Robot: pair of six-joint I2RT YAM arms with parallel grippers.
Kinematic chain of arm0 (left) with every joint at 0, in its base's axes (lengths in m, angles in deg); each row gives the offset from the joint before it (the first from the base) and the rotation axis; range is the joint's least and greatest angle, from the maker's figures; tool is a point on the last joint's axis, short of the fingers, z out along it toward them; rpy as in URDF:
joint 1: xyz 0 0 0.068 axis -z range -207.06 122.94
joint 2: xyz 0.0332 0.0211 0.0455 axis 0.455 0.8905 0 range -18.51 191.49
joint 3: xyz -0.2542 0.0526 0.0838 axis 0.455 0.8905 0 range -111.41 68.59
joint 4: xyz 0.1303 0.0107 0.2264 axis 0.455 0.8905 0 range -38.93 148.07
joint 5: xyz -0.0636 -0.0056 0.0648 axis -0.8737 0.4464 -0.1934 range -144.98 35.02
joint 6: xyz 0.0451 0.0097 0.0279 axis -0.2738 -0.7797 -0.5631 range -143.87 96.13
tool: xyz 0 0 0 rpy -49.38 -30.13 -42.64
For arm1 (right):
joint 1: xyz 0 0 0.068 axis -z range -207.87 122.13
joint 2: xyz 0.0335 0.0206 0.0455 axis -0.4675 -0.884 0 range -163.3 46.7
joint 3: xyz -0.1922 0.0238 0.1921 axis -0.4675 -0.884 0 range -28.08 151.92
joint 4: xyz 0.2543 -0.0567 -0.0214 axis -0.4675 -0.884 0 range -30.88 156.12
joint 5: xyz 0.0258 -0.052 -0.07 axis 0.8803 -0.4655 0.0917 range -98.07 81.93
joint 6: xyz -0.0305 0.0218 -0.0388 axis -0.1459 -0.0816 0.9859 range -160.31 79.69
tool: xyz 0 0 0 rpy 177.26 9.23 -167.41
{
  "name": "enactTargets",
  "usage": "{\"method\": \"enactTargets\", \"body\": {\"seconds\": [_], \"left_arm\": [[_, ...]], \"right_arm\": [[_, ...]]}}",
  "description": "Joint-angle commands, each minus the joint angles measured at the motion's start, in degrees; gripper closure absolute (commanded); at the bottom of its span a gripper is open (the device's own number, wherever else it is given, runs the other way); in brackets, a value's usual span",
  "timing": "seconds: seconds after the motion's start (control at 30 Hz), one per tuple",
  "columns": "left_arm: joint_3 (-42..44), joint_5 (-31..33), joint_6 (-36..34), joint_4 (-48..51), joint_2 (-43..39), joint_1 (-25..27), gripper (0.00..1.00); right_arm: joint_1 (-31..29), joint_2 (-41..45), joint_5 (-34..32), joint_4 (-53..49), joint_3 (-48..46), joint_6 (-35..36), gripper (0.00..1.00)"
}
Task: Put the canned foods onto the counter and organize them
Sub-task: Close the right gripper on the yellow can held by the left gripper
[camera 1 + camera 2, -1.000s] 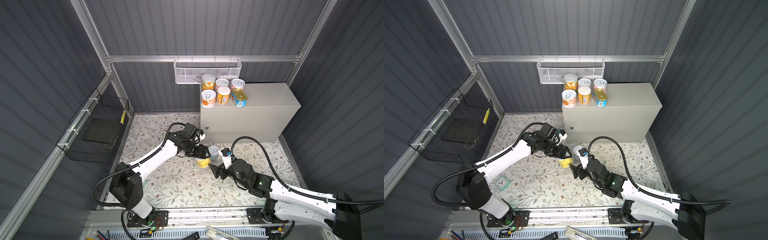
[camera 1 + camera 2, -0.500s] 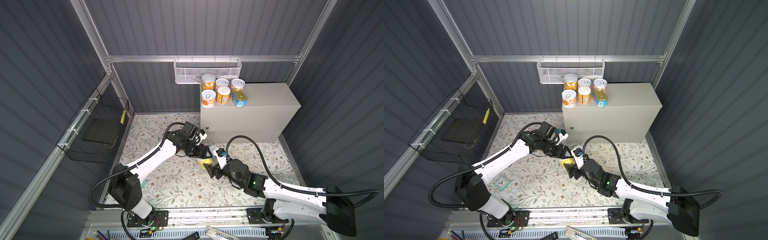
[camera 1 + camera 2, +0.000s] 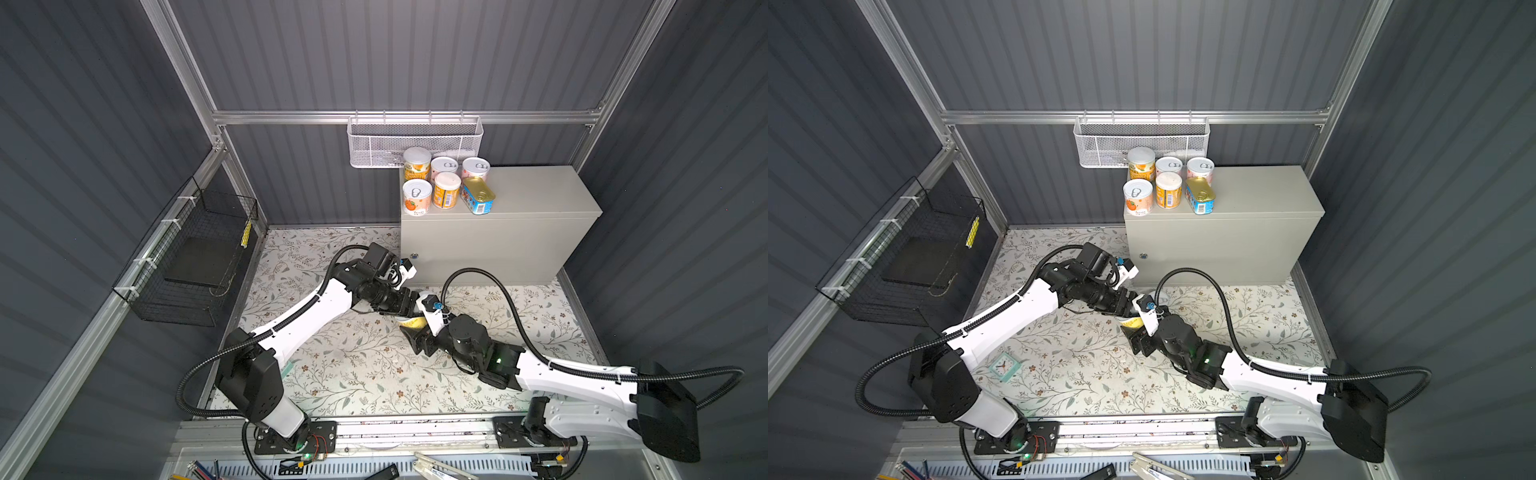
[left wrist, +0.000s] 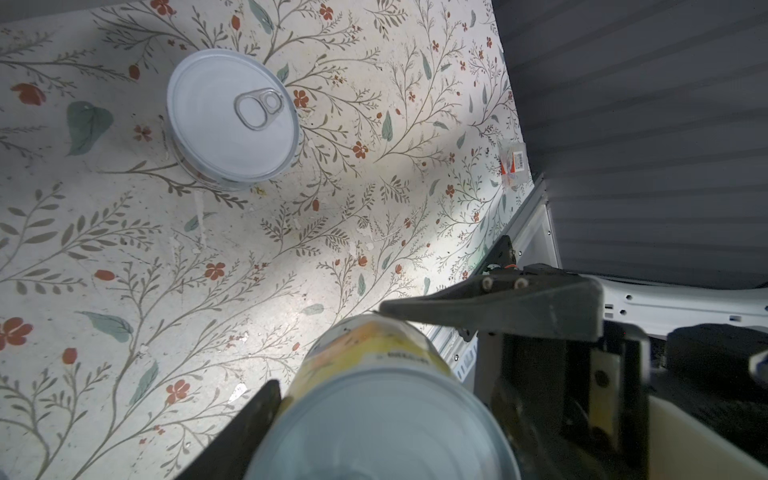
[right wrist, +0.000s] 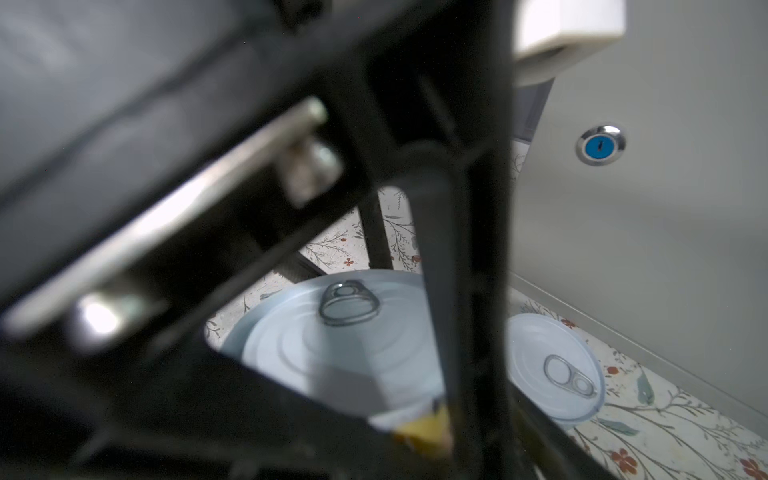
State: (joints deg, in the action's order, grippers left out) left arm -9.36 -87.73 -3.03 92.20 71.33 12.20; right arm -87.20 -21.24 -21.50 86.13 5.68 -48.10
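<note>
- Six canned foods [image 3: 446,191] packed at counter's [image 3: 540,195] back-left corner, sparing room.
- Clamped yellow tin [image 4: 365,353] in left gripper [image 3: 405,309], seemingly for handover.
- Noted right gripper [image 3: 415,330] astride it; hold unclear.
- Pale-lidded tin [image 4: 232,116] upright on floor [image 4: 291,249], beside counter's front.

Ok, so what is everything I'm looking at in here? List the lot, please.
round cans: five, orange and pink labels, upright on the counter's left end
oblong tin: one, blue with gold top, beside them
yellow can: one, silver lid, in the left gripper
floor can: one, silver pull-tab lid, on the mat
counter: one, beige-grey cabinet, back right
mesh basket: one, white, back rail
wire basket: one, black, left wall
mat: one, floral, floor
left gripper: black, clamped on the yellow can
right gripper: black, at that can, grip unclear
</note>
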Motion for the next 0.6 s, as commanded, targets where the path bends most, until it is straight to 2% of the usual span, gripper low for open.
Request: {"method": "enactTargets", "body": {"seconds": [0.0,0.47,0.5,0.57], "left_arm": [[-2.5,-3.8,1.1,-1.2,-2.3,-0.2,0.43],[-2.0,-5.5,2.2,-1.7,-2.4,-0.2,0.43],[-2.0,-5.6,2.4,-1.9,-2.4,-0.2,0.43],[-1.8,-6.1,3.0,-2.7,-2.3,-0.2,0.35]], "right_arm": [[0.0,-0.9,0.1,2.4,1.6,0.3,0.17],[-0.1,0.7,-1.8,11.0,-2.6,-0.4,0.34],[-0.1,1.0,-1.9,11.6,-3.0,-0.6,0.34],[-0.1,1.4,-2.0,12.9,-3.7,-0.9,0.36]]}}
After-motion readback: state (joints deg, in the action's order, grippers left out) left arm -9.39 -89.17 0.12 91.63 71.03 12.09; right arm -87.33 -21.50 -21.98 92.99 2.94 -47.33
